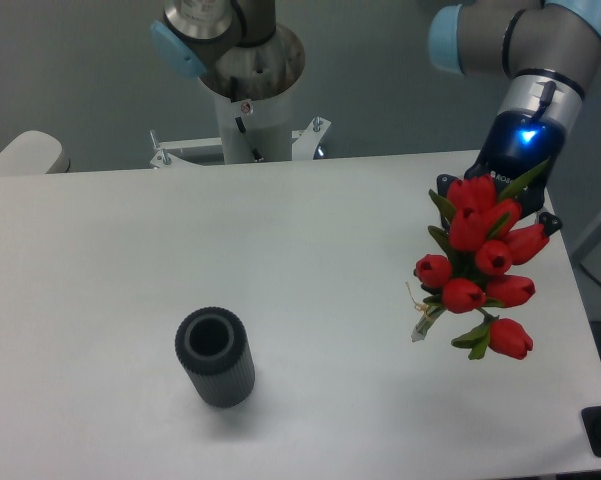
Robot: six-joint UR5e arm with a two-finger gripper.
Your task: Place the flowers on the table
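Presently the hand (500, 185) carries the flowers (480, 262) above the right side of the white surface (280, 260); its fingers are hidden, grip state undeterminable. Ribbed cylinder (216, 357) stands well apart.

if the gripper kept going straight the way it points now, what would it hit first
The gripper points down and towards the camera, its fingers hidden behind the flowers it carries. Straight on, the bunch would likely meet the bare table first; depth is hard to judge.

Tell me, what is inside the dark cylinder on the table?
The cylinder stands upright on the table with its top open. Only a dark hollow shows inside; nothing sticks out. Its bottom is too dark to see. The flowers are apart, at the hand.
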